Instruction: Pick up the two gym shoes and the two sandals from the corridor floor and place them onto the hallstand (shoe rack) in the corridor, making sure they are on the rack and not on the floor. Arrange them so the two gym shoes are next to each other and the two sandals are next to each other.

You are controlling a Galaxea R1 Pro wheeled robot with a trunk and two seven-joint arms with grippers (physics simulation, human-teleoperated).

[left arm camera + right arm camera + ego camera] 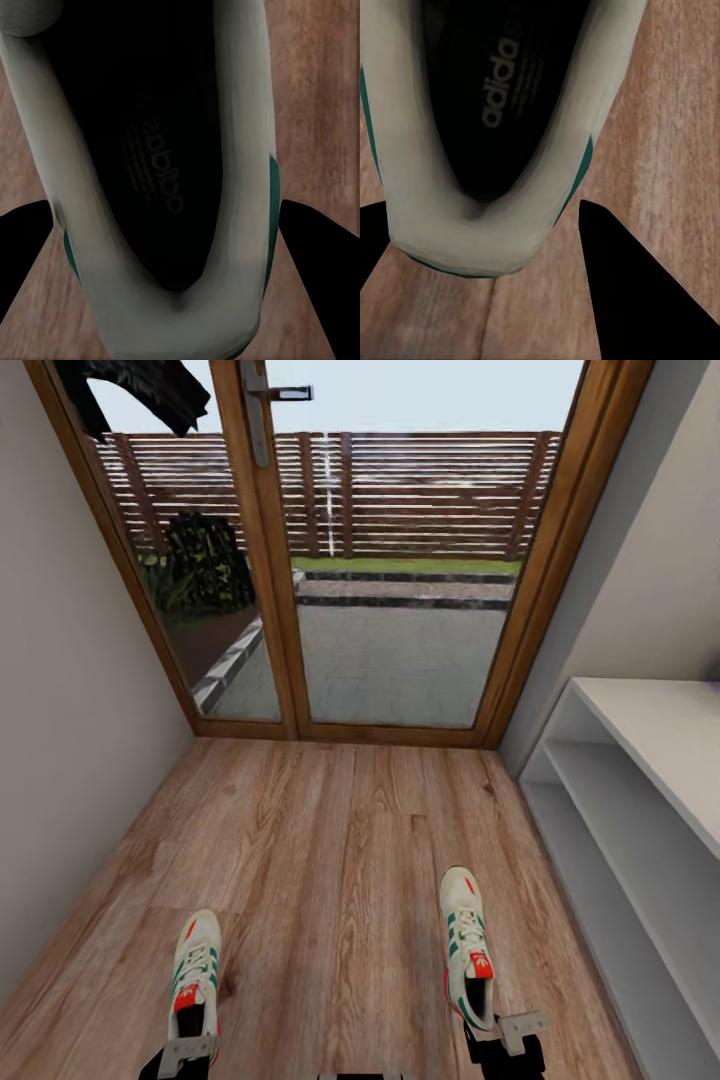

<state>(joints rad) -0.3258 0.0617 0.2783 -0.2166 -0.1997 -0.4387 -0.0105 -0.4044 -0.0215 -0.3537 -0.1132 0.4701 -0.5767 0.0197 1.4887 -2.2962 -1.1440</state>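
Shoes on the wood floor (330,860), two of them, white with green stripes and red patches, toes pointing at the glass door (390,550). Left gym shoe (196,970) down at the near left, with the left gripper (187,1052) right at its heel. Right gym shoe (467,945) well apart from it, nearer the pale shoe rack (640,790) along the right wall, with the right gripper (508,1038) at its heel too. Seen from the left wrist: heel end of that shoe (180,300) sitting between the two black fingers (322,262), one on each side, spread wide and right against the shoe. Seen from the right wrist: heel of the other shoe (472,225) between two black fingers (637,292) as well, spread wide, one finger just beside the heel's edge. Both shoes flat on the floor, not lifted, none on the rack.
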